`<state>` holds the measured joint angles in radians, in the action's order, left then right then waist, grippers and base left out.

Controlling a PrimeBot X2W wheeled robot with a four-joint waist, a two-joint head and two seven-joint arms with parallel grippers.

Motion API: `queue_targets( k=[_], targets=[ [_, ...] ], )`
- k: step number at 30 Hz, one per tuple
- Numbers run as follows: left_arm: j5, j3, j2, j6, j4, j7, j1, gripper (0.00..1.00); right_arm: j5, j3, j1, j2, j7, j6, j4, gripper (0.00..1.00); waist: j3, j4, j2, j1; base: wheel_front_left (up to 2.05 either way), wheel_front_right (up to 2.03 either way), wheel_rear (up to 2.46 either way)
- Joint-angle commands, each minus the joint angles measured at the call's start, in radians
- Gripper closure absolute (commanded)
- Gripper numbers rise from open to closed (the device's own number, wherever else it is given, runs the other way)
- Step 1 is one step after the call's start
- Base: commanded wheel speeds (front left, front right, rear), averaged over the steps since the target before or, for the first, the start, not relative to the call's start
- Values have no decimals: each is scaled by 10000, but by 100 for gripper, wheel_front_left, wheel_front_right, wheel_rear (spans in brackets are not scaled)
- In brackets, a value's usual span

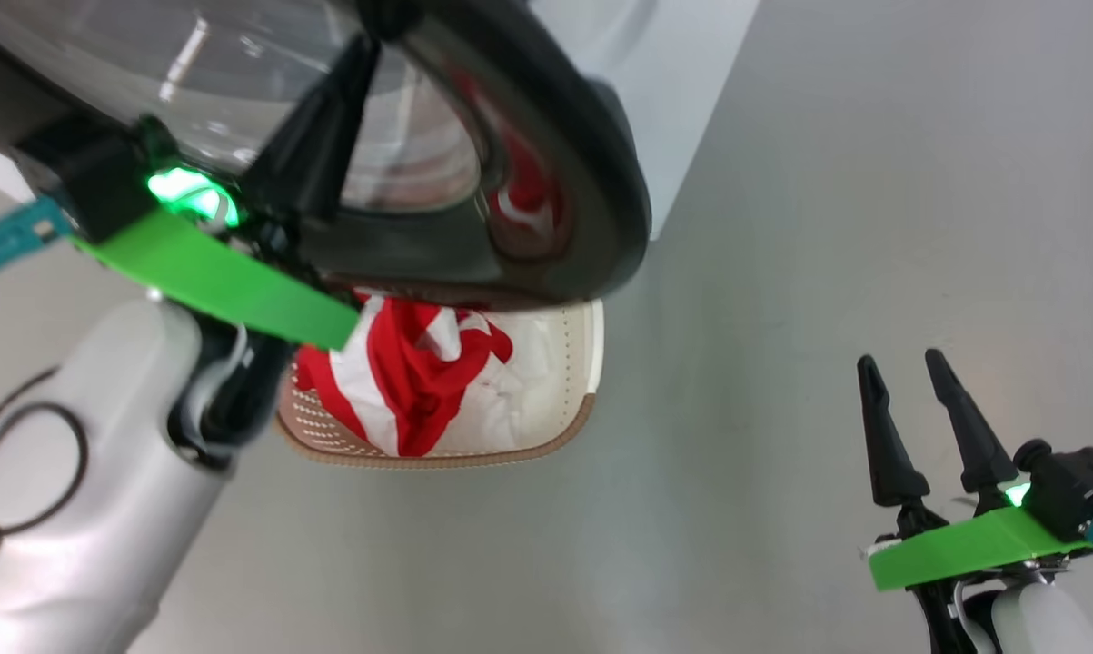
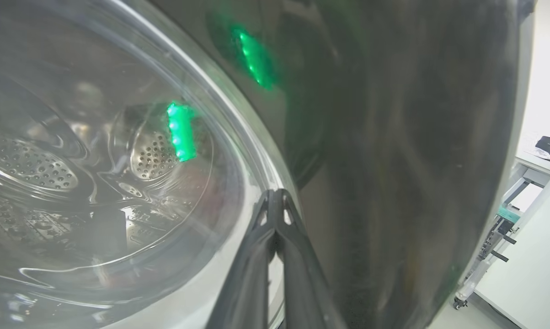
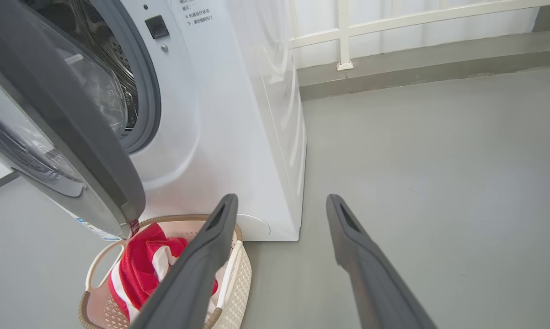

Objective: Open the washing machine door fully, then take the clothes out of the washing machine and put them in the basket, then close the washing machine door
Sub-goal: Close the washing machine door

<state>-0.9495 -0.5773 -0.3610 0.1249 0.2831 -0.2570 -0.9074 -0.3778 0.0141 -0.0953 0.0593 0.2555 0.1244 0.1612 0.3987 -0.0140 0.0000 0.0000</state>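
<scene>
Above the grey floor [image 1: 782, 272], the washing machine door [image 1: 582, 163] is best pushed shut by closed left fingers [image 2: 249, 274], right fingers [image 3: 199, 260] open, empty.

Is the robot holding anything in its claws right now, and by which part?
Nothing is held. The left gripper is shut, its tips by the washing machine door, clasping nothing; the right gripper is open and empty.

A smooth grey floor [image 3: 439, 151] spreads wide, faintly glossy under even light. At the far side a grey kerb [image 3: 416, 61] runs beneath a white railing [image 3: 343, 32].
</scene>
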Motion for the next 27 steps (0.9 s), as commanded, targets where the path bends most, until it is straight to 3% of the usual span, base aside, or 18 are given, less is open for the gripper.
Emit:
queue_targets(
  k=[1, 13, 27],
  targets=[
    [125, 524, -268, 58, -53, -47, -463, 100, -3, -195, -191, 33, 63, 63, -261, 0, 182, -189, 0, 0, 0, 0, 0],
    [560, 1042, 69, 58, 957, -47, -1093, 100, -12, -149, -362, -56, 63, 63, -271, 0, 351, -495, 0, 0, 0, 0, 0],
    [815, 1528, 233, 58, 918, -47, 477, 100, 87, 31, -69, -3, 63, 63, -213, 0, -256, -197, 0, 0, 0, 0, 0]
  ],
)
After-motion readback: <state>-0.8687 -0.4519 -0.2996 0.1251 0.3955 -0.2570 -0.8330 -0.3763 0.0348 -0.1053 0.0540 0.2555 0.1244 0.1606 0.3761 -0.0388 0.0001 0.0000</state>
